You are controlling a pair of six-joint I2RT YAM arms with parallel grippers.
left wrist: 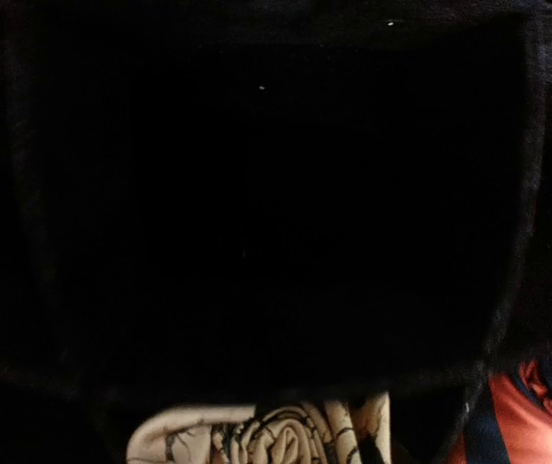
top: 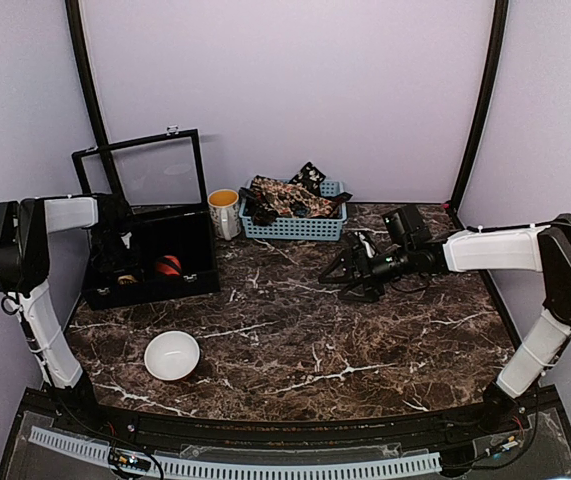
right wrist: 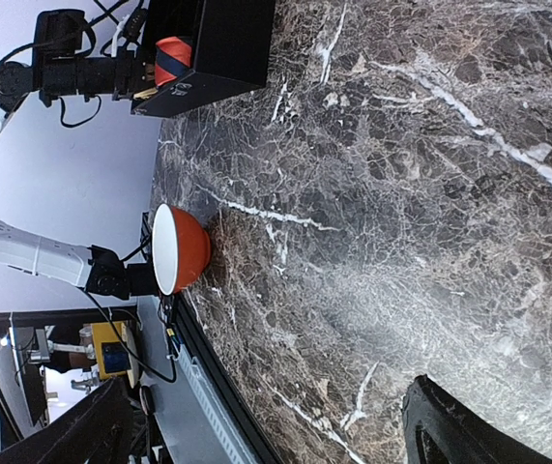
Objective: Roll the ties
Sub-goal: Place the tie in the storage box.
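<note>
Several dark ties [top: 290,197] with pale prints lie heaped in the pale blue basket [top: 295,228] at the back. My left gripper [top: 115,265] is down inside the black box [top: 150,290]. In the left wrist view its fingers are lost in the dark, and a cream tie [left wrist: 285,435] rolled into a coil sits at the jaws, so it seems shut on it. A rolled red and navy tie [left wrist: 537,416] sits in the compartment beside it, and also shows from above [top: 168,265]. My right gripper [top: 357,268] lies low over the table, open and empty [right wrist: 256,449].
The box's glass lid [top: 145,170] stands open. A white mug [top: 224,212] stands between box and basket. A bowl [top: 172,355], white inside and orange outside [right wrist: 174,249], sits near the front left. The dark marble table [top: 365,340] ends at a black front rail.
</note>
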